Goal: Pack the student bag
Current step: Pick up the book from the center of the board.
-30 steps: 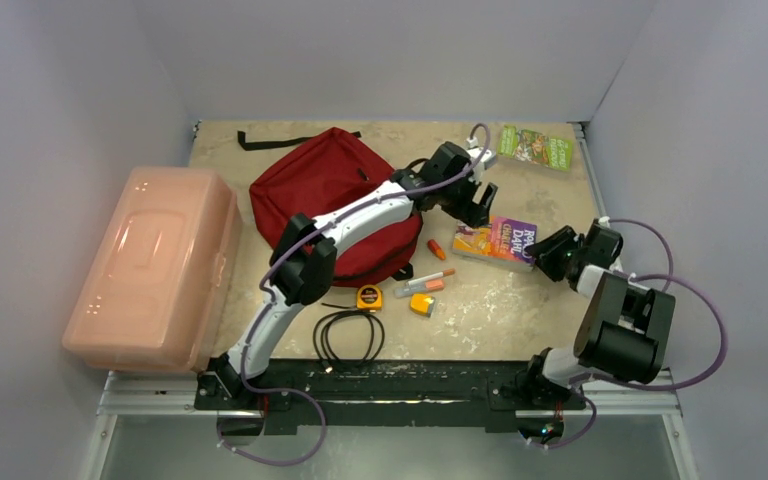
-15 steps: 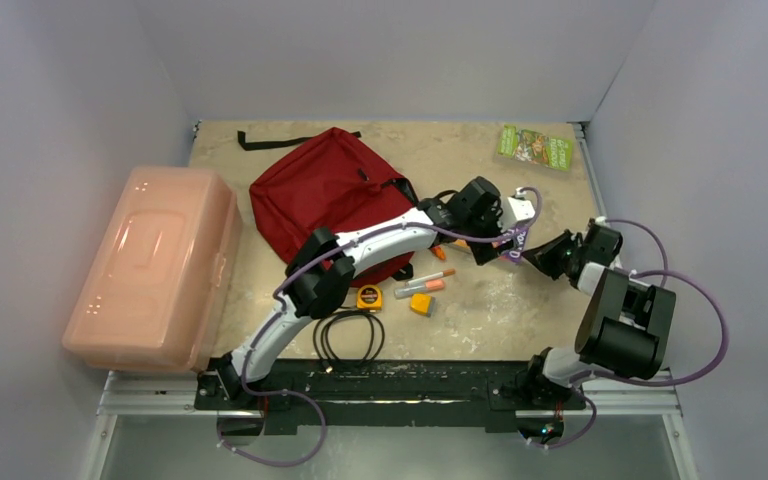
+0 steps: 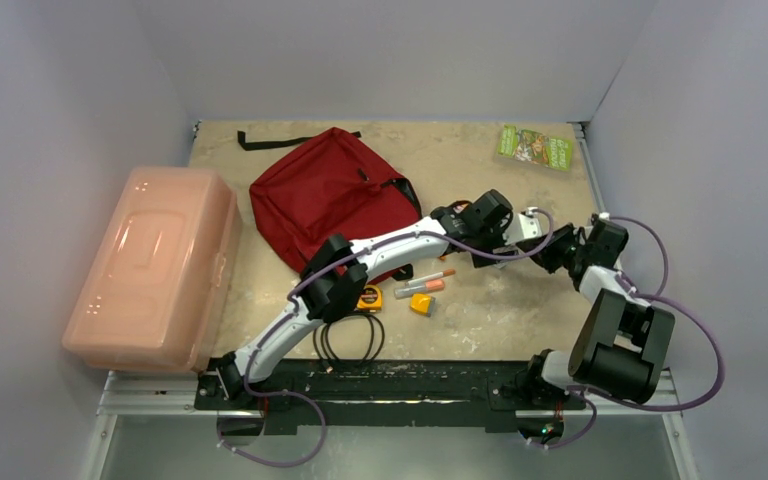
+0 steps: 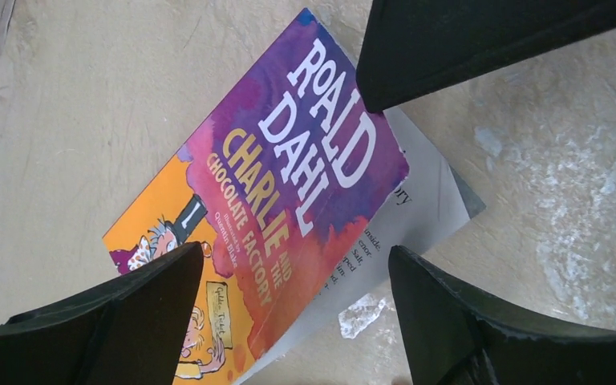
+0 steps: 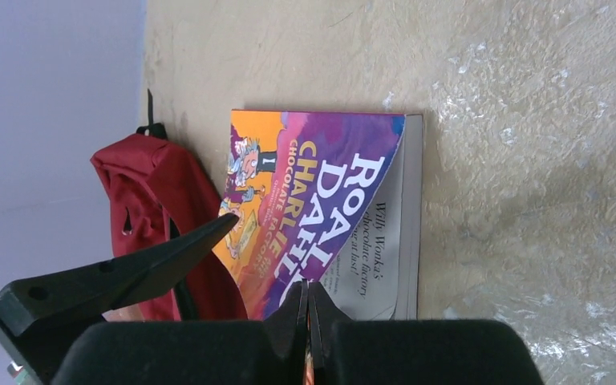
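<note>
The right jaws pinch only the cover of the purple and orange paperback book (image 5: pixel 321 184); the left jaws hang open above. That thin cover might tear.

A dark red student bag (image 3: pixel 330 200) of soft, matt cloth lies on a rough, mottled beige table (image 3: pixel 460 160). At the left stands a pale pink box (image 3: pixel 150 265) of smooth, glossy plastic. A paperback book (image 4: pixel 289 208) has a shiny card cover over matt white paper. The left gripper (image 4: pixel 293 253) has matt black plastic fingers (image 4: pixel 128 321).
</note>
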